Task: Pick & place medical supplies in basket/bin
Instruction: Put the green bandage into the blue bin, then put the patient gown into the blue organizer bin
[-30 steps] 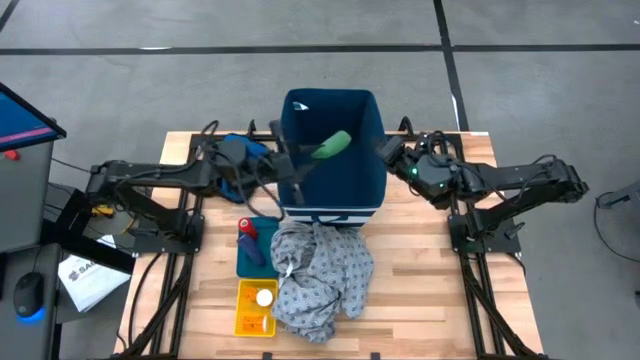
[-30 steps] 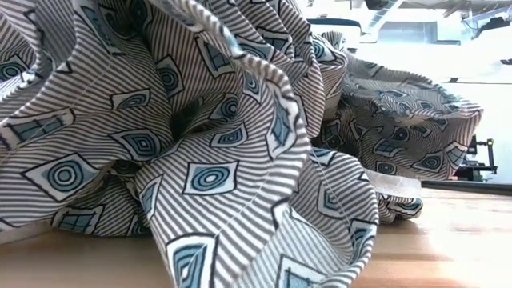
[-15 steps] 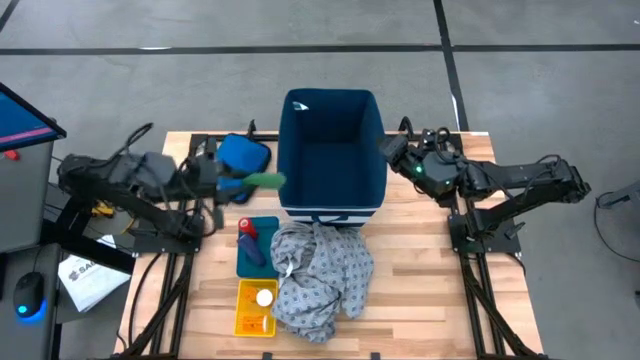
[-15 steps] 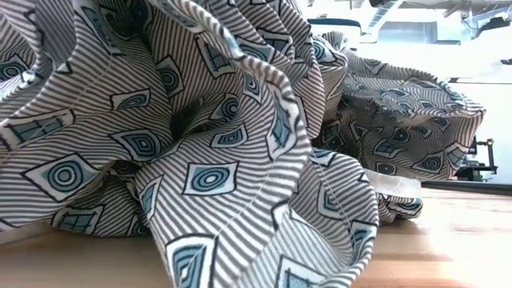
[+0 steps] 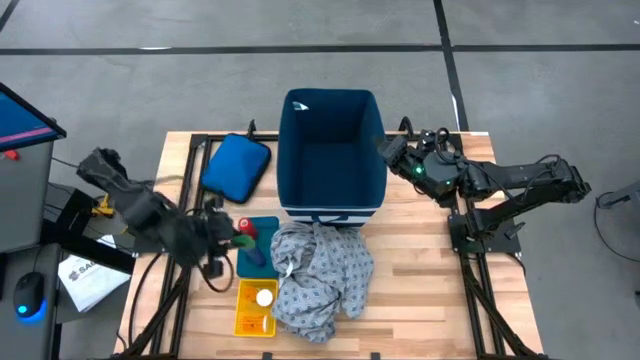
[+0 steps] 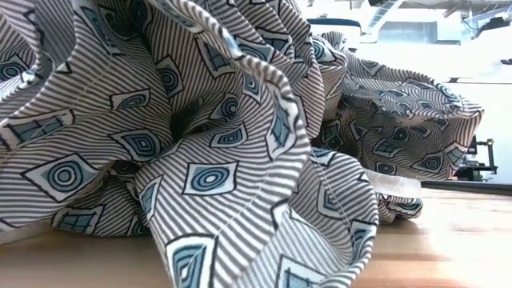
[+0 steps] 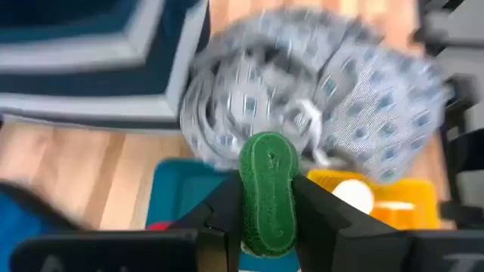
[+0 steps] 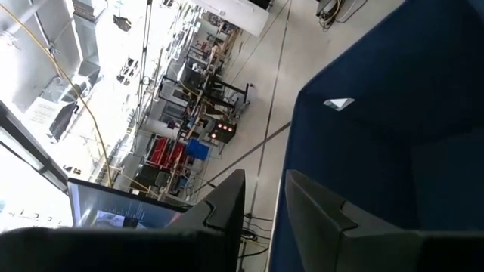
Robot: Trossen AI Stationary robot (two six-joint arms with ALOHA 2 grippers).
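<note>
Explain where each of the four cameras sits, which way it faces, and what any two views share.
High view: overhead, looking down on the navy bin, both arms visible.
Low view: table height, filled by the patterned gown; no robot parts.
Left wrist view: behind the left gripper holding the green cylinder, facing the gown.
Right wrist view: behind the right gripper, by the bin wall, facing the room.
Shared: gown in high, low and left wrist views.

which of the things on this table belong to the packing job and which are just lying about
Belongs to the job:
- tall navy-blue fabric bin
- crumpled grey patterned cloth gown
- green cylinder, gripped in the left hand
- white-capped bottle in the yellow tray
- red cylinder
- teal tray

Just lying about:
- flat blue padded pouch
</note>
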